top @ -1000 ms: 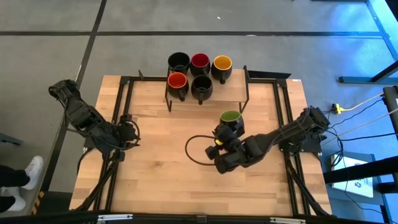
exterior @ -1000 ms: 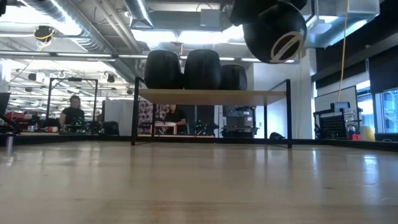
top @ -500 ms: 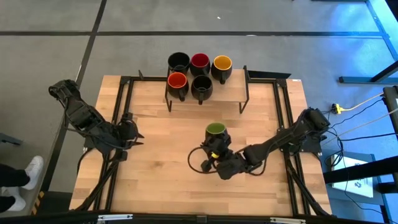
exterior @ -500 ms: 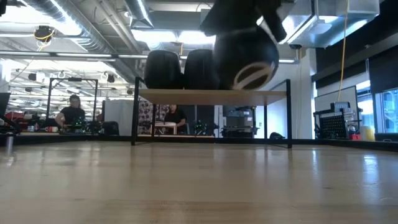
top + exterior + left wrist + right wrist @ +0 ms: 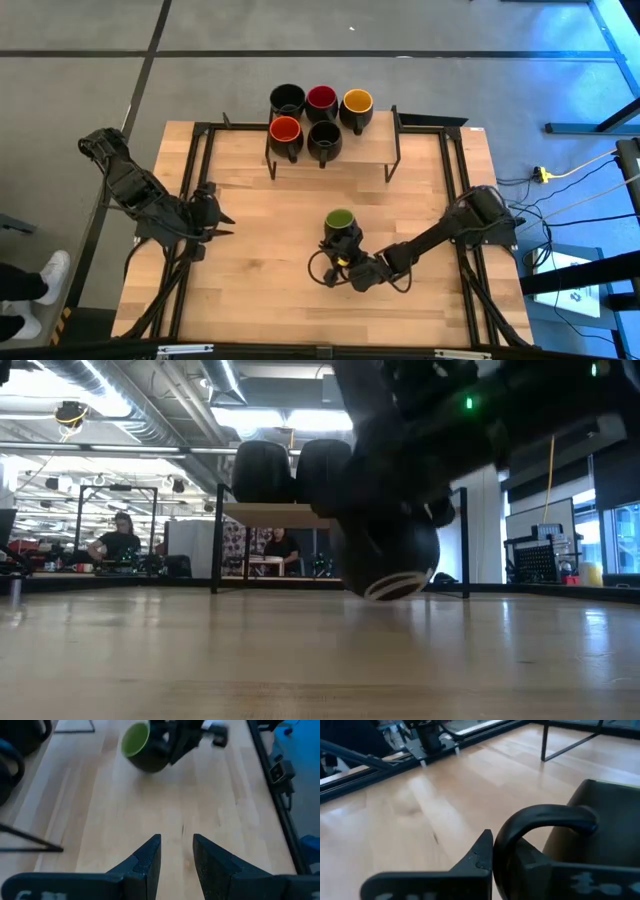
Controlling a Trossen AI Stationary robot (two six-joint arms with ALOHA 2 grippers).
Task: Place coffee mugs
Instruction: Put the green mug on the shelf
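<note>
Gripping the green-lined mug (image 5: 340, 222) by its handle, the right gripper (image 5: 346, 262) has its fingers clamped and holds it low over the middle of the table (image 5: 250, 280); from table height the mug looks just clear of the wood, though contact is hard to call. Five mugs (image 5: 312, 118) sit on the rack (image 5: 392, 150) at the far edge. The left gripper (image 5: 213, 212) waits at the left side, fingers apart. None placed yet, five to go after this one, by the look of it.

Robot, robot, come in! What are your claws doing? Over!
Right gripper shut on green mug, low over table. Left gripper open, waiting at left side. Nothing in the way.
</note>
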